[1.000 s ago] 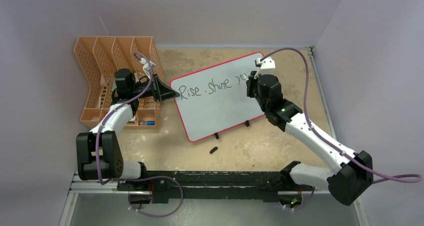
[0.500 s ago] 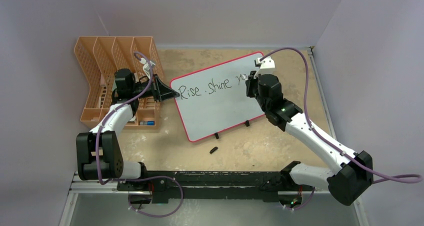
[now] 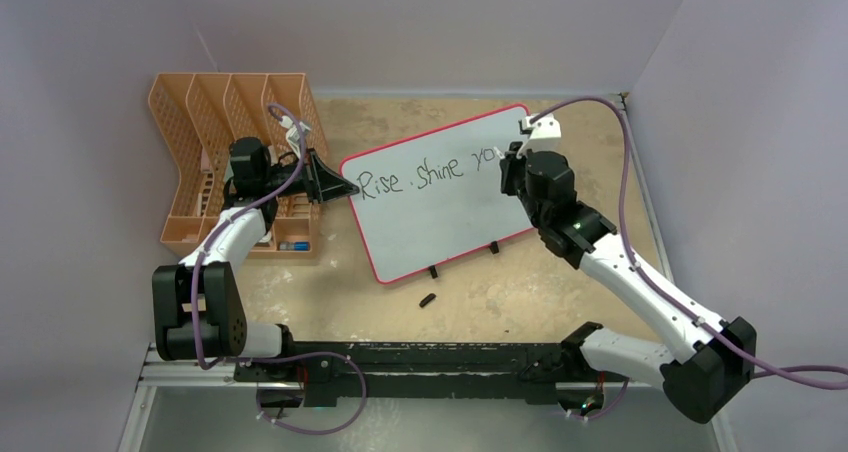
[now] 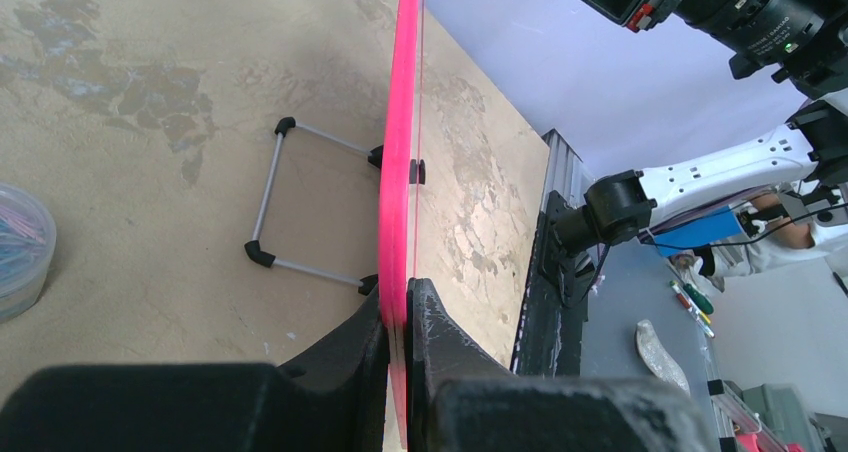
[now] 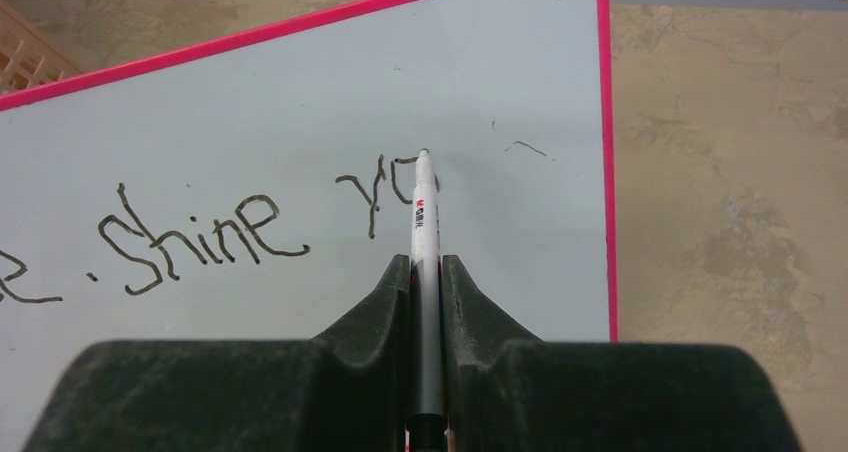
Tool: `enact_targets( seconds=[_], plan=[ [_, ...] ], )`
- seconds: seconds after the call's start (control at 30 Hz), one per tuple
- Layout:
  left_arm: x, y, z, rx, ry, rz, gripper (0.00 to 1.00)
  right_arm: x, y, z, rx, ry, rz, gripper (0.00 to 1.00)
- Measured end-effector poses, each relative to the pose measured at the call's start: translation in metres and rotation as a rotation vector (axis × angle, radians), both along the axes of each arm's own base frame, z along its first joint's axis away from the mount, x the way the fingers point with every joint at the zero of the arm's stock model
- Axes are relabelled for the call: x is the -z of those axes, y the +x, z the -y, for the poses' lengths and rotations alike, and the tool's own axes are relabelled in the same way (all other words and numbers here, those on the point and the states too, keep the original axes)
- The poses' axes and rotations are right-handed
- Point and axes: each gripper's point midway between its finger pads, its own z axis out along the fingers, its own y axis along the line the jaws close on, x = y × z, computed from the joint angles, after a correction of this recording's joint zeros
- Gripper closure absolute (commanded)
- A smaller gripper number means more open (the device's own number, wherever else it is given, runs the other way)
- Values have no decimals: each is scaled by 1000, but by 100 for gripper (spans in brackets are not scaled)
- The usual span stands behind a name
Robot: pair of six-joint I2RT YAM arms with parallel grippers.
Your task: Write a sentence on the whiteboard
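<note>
The whiteboard [image 3: 440, 217], white with a red-pink rim, stands tilted mid-table. The sentence [image 3: 425, 170] on it reads "Rise . shine yo" in black marker. My left gripper [image 3: 343, 188] is shut on the board's left edge; the left wrist view shows the pink rim [image 4: 402, 162] pinched between the jaws of that gripper [image 4: 403, 317]. My right gripper [image 3: 512, 158] is shut on a white-and-grey marker [image 5: 425, 237]. In the right wrist view the gripper [image 5: 427, 270] points the marker's tip at the right side of the "o", near the board's [image 5: 250, 102] top right corner.
An orange mesh file rack [image 3: 225, 162] stands left of the board, behind my left arm. A small black marker cap [image 3: 427, 300] lies on the table in front of the board. The board's wire stand [image 4: 300, 207] and a clear tub [image 4: 20, 247] show behind it.
My right gripper has shifted a little to the right with the marker, uncovering the letters "yo". The left gripper and board have not moved.
</note>
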Motion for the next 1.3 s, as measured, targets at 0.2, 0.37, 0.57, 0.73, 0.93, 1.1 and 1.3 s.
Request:
enact_targets(
  seconds=[0.2, 0.37, 0.57, 0.73, 0.93, 1.1, 1.3],
  plan=[
    [0, 0, 0, 0, 0, 0, 100, 3, 5, 12, 32, -10, -3, 100],
    [0, 0, 0, 0, 0, 0, 100, 7, 9, 24, 56, -13, -9, 100],
    [0, 0, 0, 0, 0, -1, 100, 8, 11, 22, 32, -7, -8, 100],
    [0, 0, 0, 0, 0, 0, 100, 6, 10, 16, 0, -2, -2, 100],
    [0, 0, 0, 0, 0, -1, 100, 7, 10, 12, -28, -2, -6, 100],
    [0, 0, 0, 0, 0, -1, 100, 12, 11, 8, -43, -7, -17, 100],
    [0, 0, 0, 0, 0, -1, 100, 13, 12, 7, -47, -6, -19, 100]
  ],
)
